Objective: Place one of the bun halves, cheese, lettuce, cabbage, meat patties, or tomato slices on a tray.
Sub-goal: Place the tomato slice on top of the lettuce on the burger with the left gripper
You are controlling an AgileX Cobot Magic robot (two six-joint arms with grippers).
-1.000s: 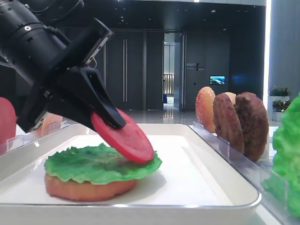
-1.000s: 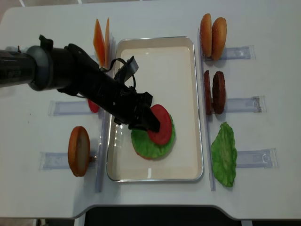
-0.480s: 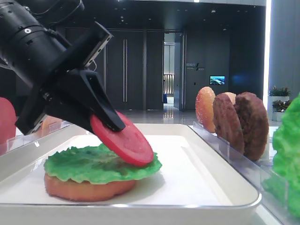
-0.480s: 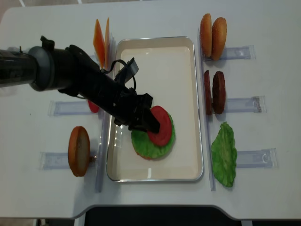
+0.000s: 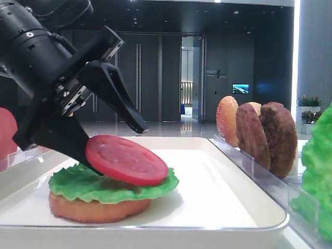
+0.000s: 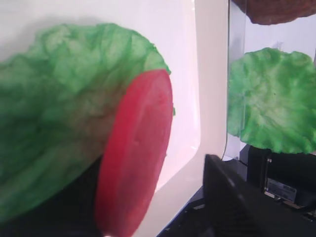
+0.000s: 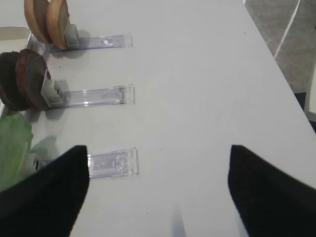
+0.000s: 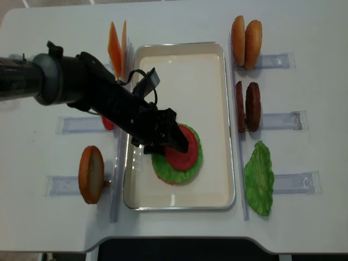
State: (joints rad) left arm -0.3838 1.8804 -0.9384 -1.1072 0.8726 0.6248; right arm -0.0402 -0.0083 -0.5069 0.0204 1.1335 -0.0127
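From the low side view the left gripper (image 5: 111,150) stood with jaws wide, one finger above and one below the tomato slice (image 5: 126,160), which lay on the lettuce (image 5: 111,185) and bun half (image 5: 98,207) near the tray's (image 5: 228,207) front rim. The overhead view showed bare tray toward the far rim. The right wrist view showed the right gripper's (image 7: 158,192) wide jaws above bare table (image 7: 197,98).

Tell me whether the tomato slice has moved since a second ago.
Yes. The tomato slice has dropped from a steep tilt to a gentler one over the lettuce, released by the open left gripper.
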